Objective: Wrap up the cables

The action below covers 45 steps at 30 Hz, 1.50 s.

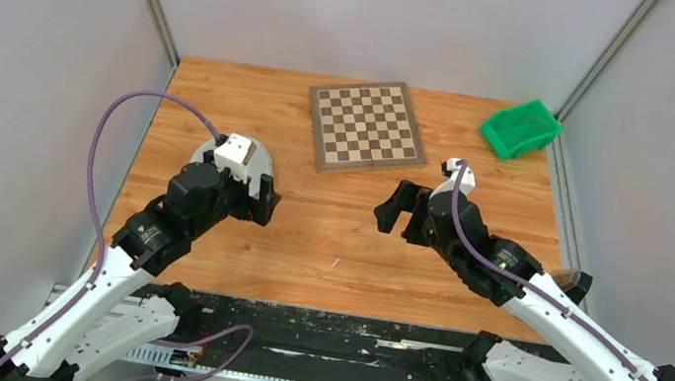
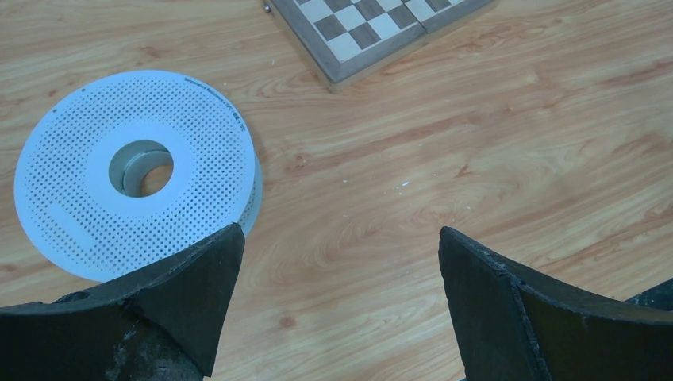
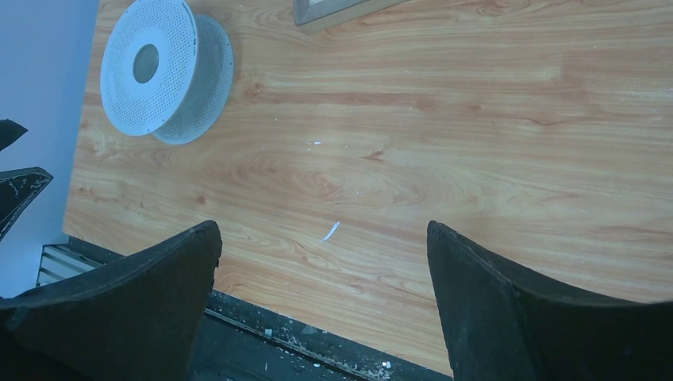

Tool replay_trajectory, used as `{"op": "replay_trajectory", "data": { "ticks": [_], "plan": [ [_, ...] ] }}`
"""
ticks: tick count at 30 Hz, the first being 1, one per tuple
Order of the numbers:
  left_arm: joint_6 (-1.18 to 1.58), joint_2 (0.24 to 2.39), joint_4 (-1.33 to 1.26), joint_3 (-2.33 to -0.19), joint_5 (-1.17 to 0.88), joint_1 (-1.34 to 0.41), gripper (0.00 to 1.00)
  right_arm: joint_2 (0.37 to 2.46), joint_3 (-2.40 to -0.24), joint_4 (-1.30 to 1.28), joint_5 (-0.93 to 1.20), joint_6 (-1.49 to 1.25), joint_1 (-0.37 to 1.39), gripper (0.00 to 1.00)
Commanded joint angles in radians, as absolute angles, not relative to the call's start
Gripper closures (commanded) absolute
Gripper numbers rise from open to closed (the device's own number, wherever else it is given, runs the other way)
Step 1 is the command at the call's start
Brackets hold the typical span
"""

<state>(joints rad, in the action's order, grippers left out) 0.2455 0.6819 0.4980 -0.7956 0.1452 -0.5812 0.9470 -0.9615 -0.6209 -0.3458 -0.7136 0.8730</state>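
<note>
Wrapping looks not yet begun. The white perforated spool lies flat on the table at about 9 o'clock from the table's middle, and what shows of it carries no wound cable. No loose cable shows in any of the 3 views, so where the cables are I cannot tell. The left gripper hangs just beside the spool at its 4 o'clock, jaws spread wide with nothing between them. The right gripper is likewise wide apart and empty, over bare wood. The chessboard at 12 o'clock and the green bin at 2 o'clock sit well apart. All the winding seems left.
</note>
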Motion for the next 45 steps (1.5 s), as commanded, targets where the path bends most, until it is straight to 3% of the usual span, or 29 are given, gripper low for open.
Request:
{"op": "replay_trajectory", "data": {
  "ticks": [1, 13, 19, 24, 28, 34, 38, 42, 45],
  "plan": [
    [0.245, 0.685, 0.472, -0.81, 0.17, -0.583, 0.0, 0.932, -0.968, -0.577, -0.362, -0.729, 0.875, 0.0],
    [0.24, 0.762, 0.51, -0.826, 0.312, -0.583, 0.0, 0.883, -0.95, -0.562, -0.36, -0.717, 0.875, 0.0],
    [0.27, 0.967, 0.63, -0.957, 0.496, -0.572, 0.01, 0.811, -0.923, -0.549, -0.354, -0.686, 0.875, 0.0],
    [0.318, 1.182, 0.713, -1.117, 0.347, -0.414, 0.13, 0.737, -0.889, -0.53, -0.345, -0.668, 0.875, 0.0],
    [0.329, 1.299, 0.675, -1.173, 0.207, -0.265, 0.13, 0.675, -0.855, -0.511, -0.331, -0.671, 0.875, 0.0],
    [0.239, 1.476, 0.665, -1.226, 0.135, -0.235, 0.12, 0.597, -0.823, -0.498, -0.331, -0.667, 0.875, 0.0],
    [0.207, 1.483, 0.632, -1.182, 0.123, -0.257, 0.12, 0.575, -0.812, -0.492, -0.325, -0.666, 0.874, 0.0],
    [0.153, 1.497, 0.641, -1.17, 0.339, -0.398, 0.13, 0.575, -0.808, -0.487, -0.324, -0.653, 0.874, 0.0],
    [0.114, 1.543, 0.651, -1.171, 0.573, -0.504, 0.21, 0.573, -0.806, -0.484, -0.324, -0.643, 0.875, 0.0]
  ]
}}
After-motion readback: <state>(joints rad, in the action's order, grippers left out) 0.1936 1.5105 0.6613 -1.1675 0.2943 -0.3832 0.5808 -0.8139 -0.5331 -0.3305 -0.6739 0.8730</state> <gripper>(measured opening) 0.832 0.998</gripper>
